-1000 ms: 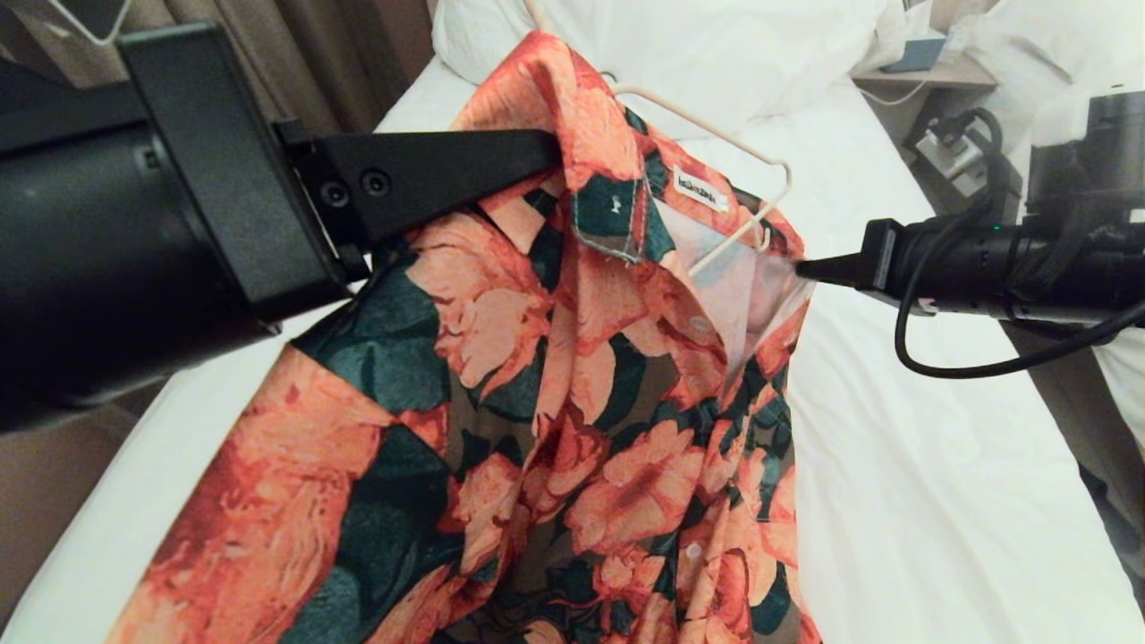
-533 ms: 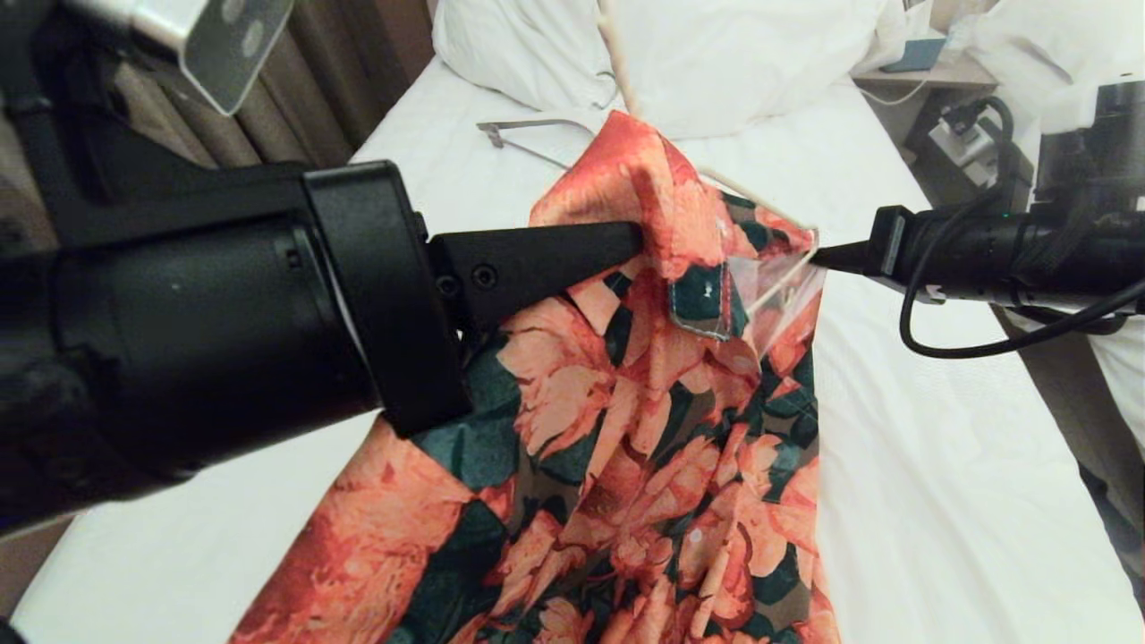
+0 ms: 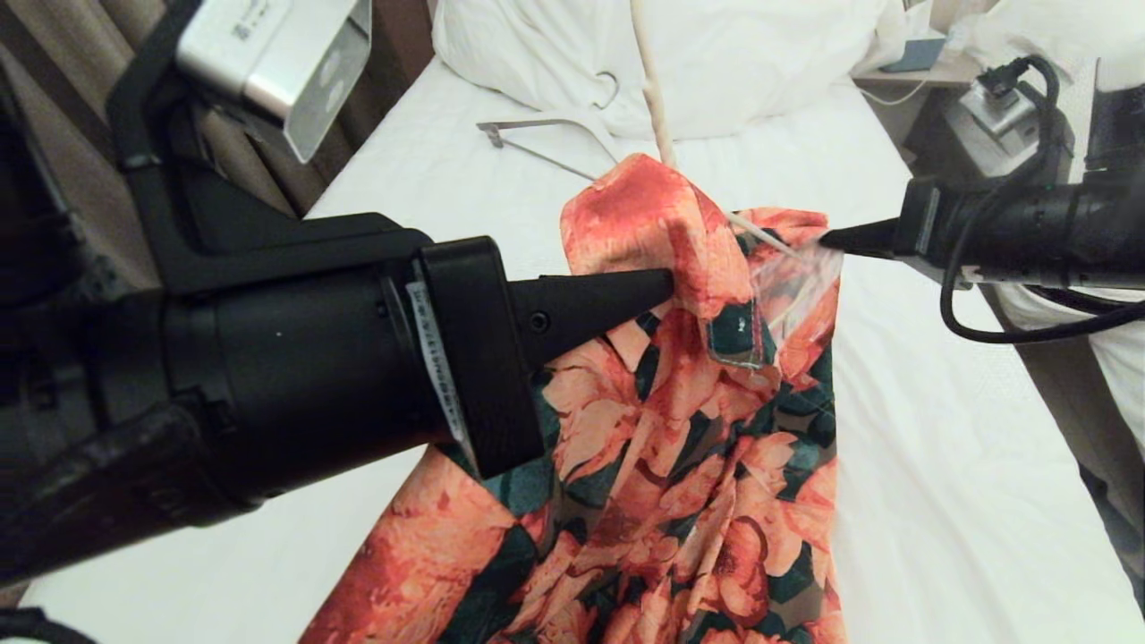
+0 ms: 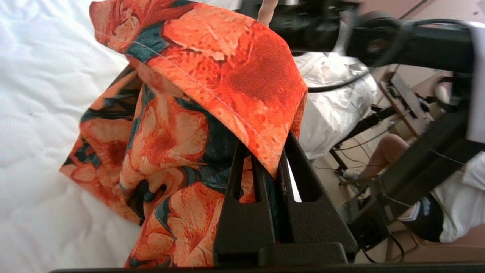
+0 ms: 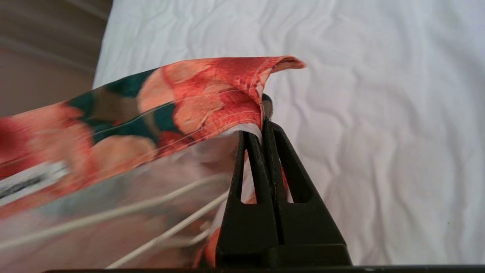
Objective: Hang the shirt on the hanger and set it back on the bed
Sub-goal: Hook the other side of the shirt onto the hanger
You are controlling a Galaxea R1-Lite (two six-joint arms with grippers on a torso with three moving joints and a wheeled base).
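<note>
The shirt (image 3: 680, 429), orange-pink flowers on dark green, hangs above the bed (image 3: 939, 447), held at the neck from both sides. My left gripper (image 3: 666, 286) is shut on a fold of the collar (image 4: 227, 76); in the left wrist view its tips (image 4: 265, 151) pinch the cloth. From the right, my right gripper (image 3: 827, 240) is shut on the opposite neck edge (image 5: 189, 98), its tips (image 5: 263, 129) clamping the edge and its pale lining. The thin cream hanger (image 3: 653, 89) sticks up out of the neck, and its wires (image 5: 151, 212) run inside the pale lining.
A thicker white hanger with a grey bar (image 3: 537, 134) lies near the big white pillow (image 3: 733, 54). A nightstand (image 3: 939, 72) with cables stands at the back right, curtains (image 3: 54, 161) on the left. A seated person (image 4: 435, 212) shows in the left wrist view.
My left gripper has swung right and lower with the collar, closing towards the right gripper. The neck has bunched narrower, the label is hidden, and the hanger's hook now stands upright.
</note>
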